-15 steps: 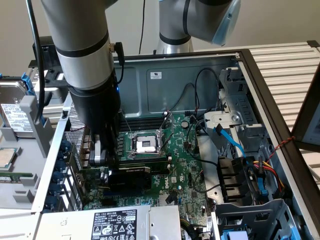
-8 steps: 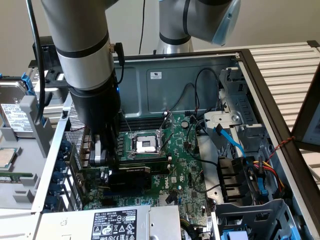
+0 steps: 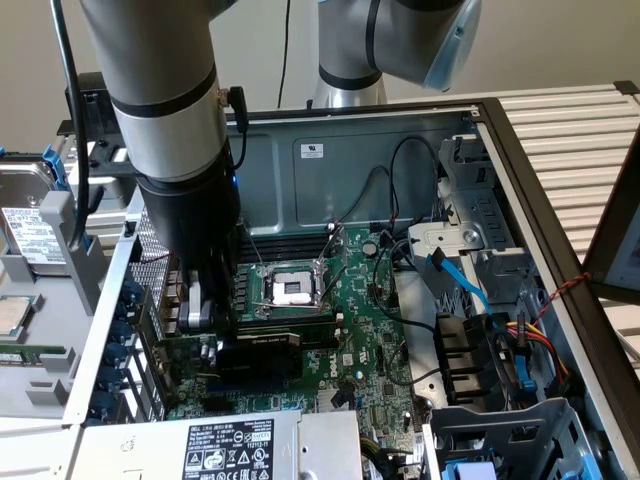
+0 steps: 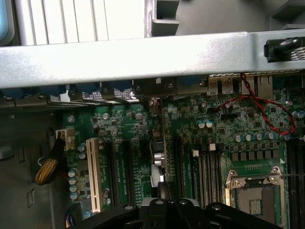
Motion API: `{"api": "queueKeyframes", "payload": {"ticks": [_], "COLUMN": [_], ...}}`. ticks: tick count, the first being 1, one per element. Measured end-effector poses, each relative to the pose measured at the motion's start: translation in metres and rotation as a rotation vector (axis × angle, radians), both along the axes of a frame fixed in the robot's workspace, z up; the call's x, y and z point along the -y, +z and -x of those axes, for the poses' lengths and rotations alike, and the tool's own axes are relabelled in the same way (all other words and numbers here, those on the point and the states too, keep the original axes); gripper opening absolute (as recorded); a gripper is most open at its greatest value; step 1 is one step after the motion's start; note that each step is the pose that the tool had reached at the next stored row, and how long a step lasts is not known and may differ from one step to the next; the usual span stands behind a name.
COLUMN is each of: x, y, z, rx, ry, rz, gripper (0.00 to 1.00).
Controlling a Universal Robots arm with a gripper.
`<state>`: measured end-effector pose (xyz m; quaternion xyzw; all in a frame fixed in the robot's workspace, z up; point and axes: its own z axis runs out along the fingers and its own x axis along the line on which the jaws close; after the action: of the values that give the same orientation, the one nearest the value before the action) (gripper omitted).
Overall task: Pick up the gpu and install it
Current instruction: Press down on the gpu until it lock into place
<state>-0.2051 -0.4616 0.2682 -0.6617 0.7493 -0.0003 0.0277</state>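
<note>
Open computer case (image 3: 300, 165), motherboard (image 3: 370, 320) inside

Pale, plain wall (image 3: 255, 45) behind, evenly lit. Slatted light surface (image 3: 575, 140) at the exterior view's right, with a dark framed panel (image 3: 615, 245) leaning at its edge. Grey plastic tray (image 3: 40, 300) at the exterior view's left.

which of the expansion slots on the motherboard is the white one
The long white slot nearest the braided yellow cable; every other slot beside it, toward the CPU socket, is black.
</note>
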Motion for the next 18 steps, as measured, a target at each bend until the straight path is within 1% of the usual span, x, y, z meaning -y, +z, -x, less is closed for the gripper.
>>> {"api": "queueKeyframes", "payload": {"ticks": [4,15,16,18], "x": [0.0003,0.0008,0.0009,0.002], "y": [-0.0006,-0.0006,0.0004,0.0059], "z": [0.0001,0.0011,0.0009,-0.0018], "rx": [0.0005,-0.0001,-0.0001,0.0], "ry": [0.0,0.0,0.0,0.0], "rz": [-0.0018,-0.0031,-0.0039,-0.003], "gripper": [0.11,0.11,0.11,0.11]}}
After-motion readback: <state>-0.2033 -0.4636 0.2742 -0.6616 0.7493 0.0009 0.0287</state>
